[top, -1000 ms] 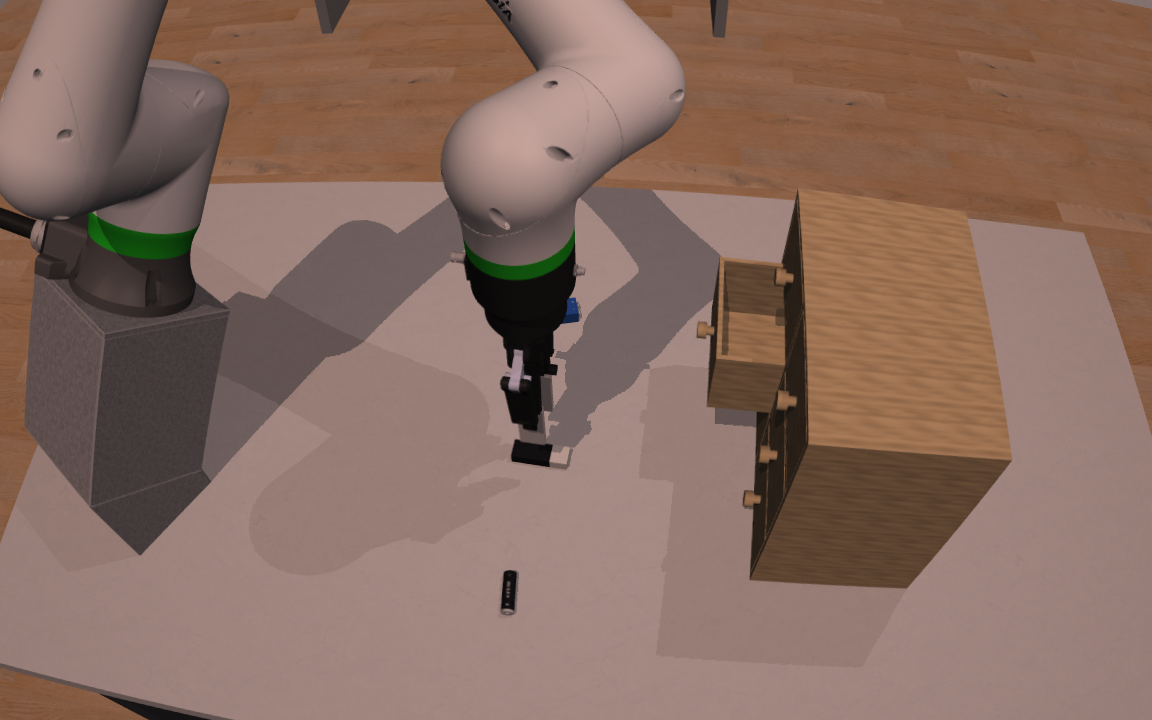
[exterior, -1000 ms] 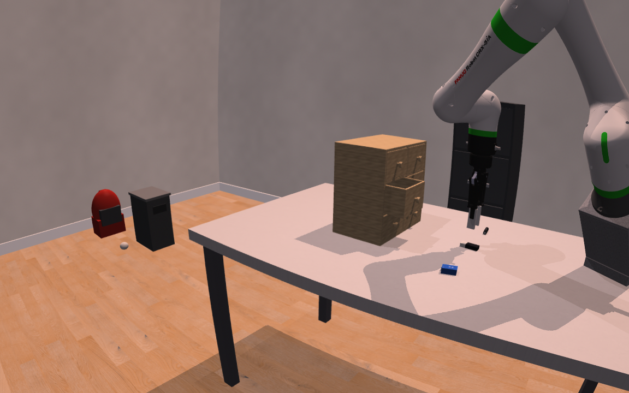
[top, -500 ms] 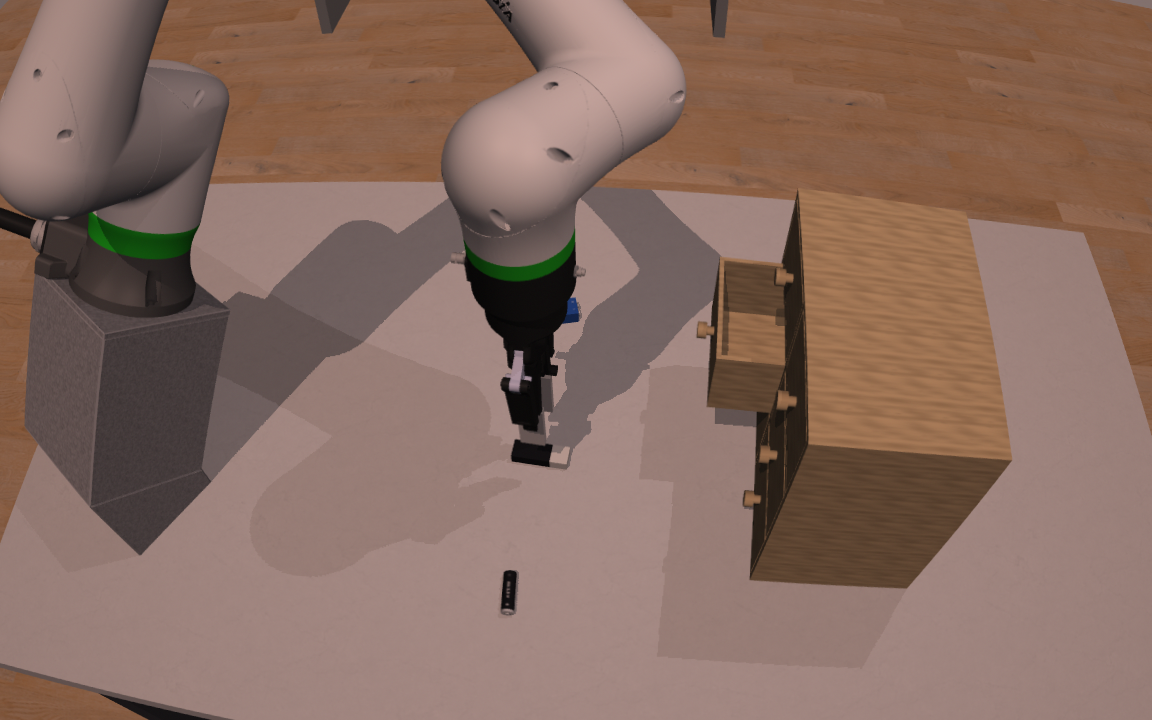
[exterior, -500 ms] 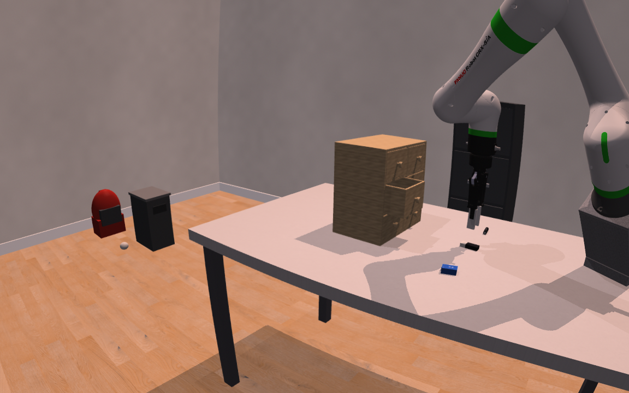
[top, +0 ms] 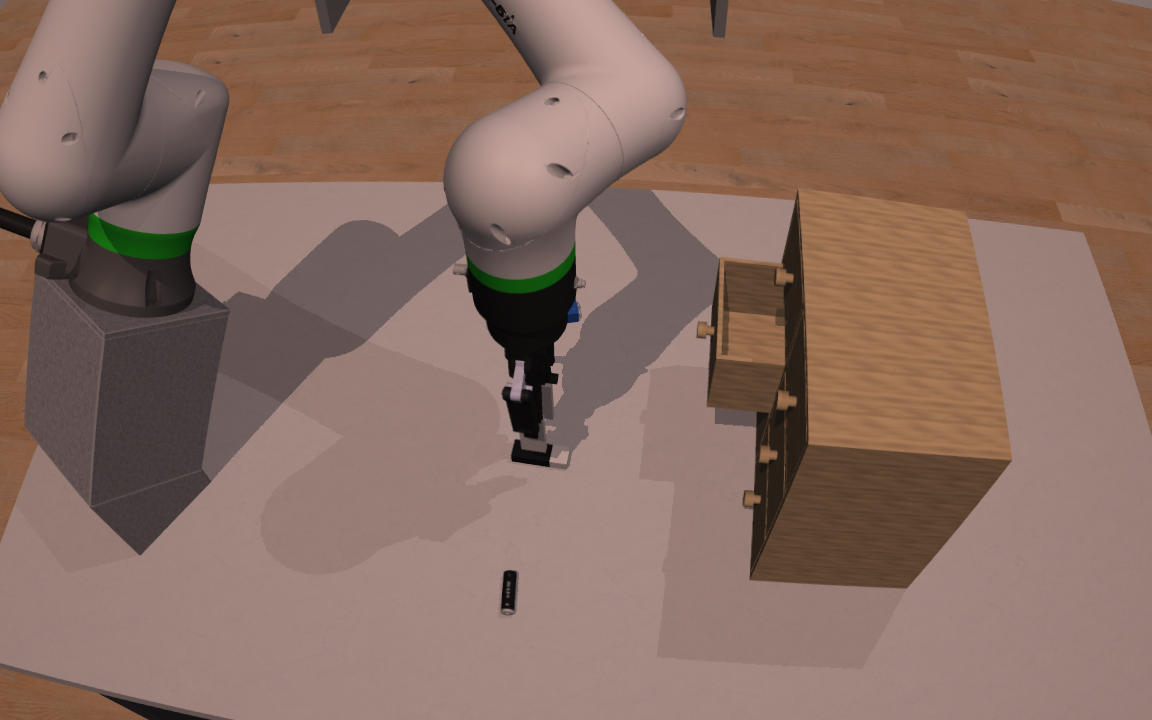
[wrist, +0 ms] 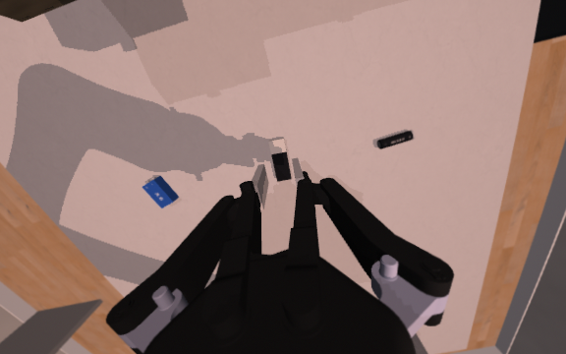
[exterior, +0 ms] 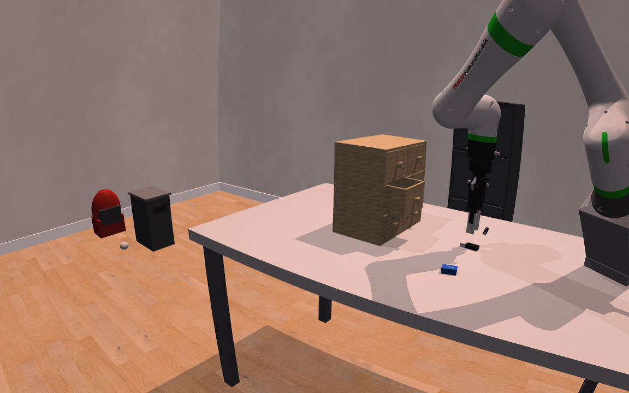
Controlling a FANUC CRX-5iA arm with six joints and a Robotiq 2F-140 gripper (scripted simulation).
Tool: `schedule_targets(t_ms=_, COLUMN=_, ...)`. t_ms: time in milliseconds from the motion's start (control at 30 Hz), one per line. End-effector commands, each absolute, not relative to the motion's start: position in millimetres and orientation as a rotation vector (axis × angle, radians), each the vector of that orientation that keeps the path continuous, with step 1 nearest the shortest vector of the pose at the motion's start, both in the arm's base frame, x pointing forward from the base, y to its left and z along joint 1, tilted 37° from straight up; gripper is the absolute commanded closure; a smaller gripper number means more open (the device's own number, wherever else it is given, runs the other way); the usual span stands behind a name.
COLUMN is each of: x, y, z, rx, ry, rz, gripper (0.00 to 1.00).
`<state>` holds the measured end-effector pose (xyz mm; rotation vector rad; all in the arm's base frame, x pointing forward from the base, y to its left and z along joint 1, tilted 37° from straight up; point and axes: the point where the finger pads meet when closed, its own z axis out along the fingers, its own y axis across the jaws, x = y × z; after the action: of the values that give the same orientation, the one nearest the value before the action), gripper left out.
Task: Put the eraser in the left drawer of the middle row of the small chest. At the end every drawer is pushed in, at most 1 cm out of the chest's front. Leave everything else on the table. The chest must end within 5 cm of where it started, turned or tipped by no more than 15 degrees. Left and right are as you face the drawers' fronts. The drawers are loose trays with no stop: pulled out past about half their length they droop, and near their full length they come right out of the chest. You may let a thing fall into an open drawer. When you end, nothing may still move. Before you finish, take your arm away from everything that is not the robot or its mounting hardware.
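The eraser (top: 541, 454), a small black block with a white end, lies flat on the table in front of the chest; it also shows in the exterior view (exterior: 470, 246) and the wrist view (wrist: 280, 164). My gripper (top: 531, 437) points straight down just above it, a short gap clear of it in the exterior view (exterior: 473, 227). The fingers stand narrowly apart and empty, one on each side of the eraser's black end. The wooden chest (top: 866, 385) stands at the right. Its left drawer (top: 746, 331) (exterior: 403, 184) in the middle row is pulled out part way and looks empty.
A black battery (top: 509, 591) (wrist: 395, 140) lies nearer the table's front edge, apart from the eraser. A blue block (exterior: 449, 269) lies on the other side, mostly hidden by my wrist in the top view (wrist: 160, 191). My base pedestal (top: 115, 394) stands at the left.
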<state>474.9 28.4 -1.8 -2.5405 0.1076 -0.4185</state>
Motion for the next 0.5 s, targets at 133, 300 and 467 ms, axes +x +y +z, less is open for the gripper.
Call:
schedule_targets(t_ms=133, x=482.1, y=39.3, z=-19.0, rx=-2.540, ry=0.108, rz=-0.419, gripper=0.77)
schedule_targets(t_ms=300, x=484.2, y=42.6, z=-24.1, rx=-2.540, ry=0.108, rz=-0.419, gripper=0.77)
schedule_targets(t_ms=467, x=486.3, y=46.0, z=-29.4, rx=-2.540, ry=0.108, rz=-0.419, gripper=0.77)
